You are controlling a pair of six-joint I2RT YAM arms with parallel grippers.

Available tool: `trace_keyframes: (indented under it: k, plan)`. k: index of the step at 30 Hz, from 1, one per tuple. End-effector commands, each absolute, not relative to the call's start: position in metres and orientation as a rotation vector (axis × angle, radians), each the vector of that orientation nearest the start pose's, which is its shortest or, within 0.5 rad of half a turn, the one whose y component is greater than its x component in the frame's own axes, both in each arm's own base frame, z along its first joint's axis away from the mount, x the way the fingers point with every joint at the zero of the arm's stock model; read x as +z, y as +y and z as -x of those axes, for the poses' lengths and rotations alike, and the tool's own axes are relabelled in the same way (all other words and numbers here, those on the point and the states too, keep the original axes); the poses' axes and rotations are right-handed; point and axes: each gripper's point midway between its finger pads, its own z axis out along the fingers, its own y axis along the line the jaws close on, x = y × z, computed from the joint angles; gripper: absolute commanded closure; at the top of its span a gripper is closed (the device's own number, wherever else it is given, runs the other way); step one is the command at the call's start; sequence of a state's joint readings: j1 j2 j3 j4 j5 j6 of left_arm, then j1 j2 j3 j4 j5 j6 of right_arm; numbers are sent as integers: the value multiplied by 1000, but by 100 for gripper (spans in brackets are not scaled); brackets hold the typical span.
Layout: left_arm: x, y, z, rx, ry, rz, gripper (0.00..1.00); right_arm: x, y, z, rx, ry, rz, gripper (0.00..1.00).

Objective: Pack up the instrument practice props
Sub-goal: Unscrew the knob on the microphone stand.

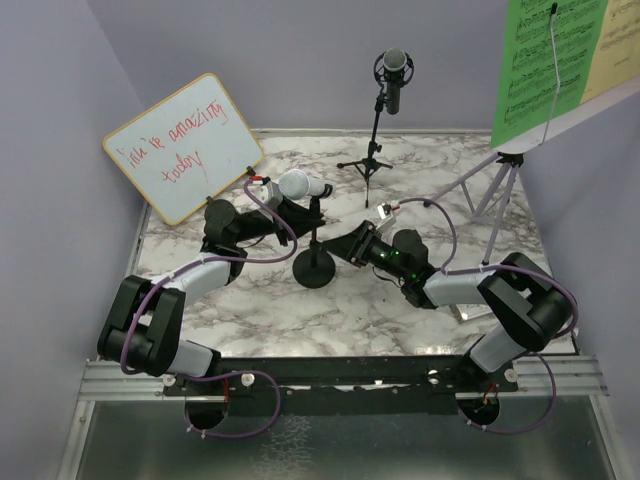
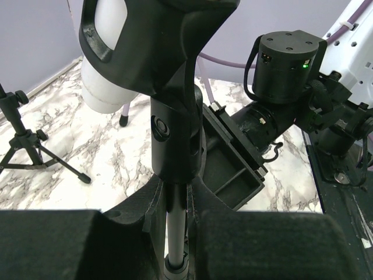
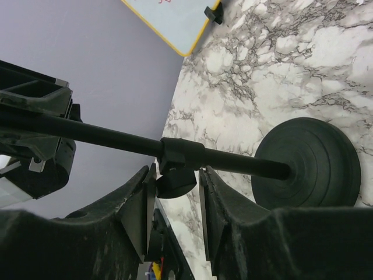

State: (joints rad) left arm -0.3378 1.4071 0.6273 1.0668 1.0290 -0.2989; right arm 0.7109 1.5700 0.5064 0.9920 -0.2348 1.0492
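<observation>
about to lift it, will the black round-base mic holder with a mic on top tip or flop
The black round-base mic holder probably feels bottom-heavy, given its broad disc base. Its thin rod looks rigid, not floppy. The grey-headed microphone on top could tip it if pushed high.

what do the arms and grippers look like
The left arm and right arm both pair black joint housings with pale grey-white links, and a lilac cable loops along each. A small green light glows on the right arm's black wrist. The left gripper and right gripper are blocky and matte black.
</observation>
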Motion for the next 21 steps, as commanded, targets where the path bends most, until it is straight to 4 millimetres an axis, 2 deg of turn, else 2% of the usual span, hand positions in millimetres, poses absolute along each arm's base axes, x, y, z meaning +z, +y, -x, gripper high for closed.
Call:
trace_keyframes:
  k: [1, 11, 16, 21]
  plan:
    - [234, -268, -261, -1262, 1271, -981, 100, 152, 342, -276, 1523, 1906, -128, 60]
    - [235, -267, -260, -1257, 1266, -981, 100, 143, 348, -269, 1562, 1961, -108, 59]
    - [234, -267, -261, -1257, 1268, -979, 100, 142, 351, -259, 1636, 1956, -72, 54]
    - [234, -267, -261, -1256, 1270, -978, 100, 142, 343, -256, 1655, 1938, -88, 54]
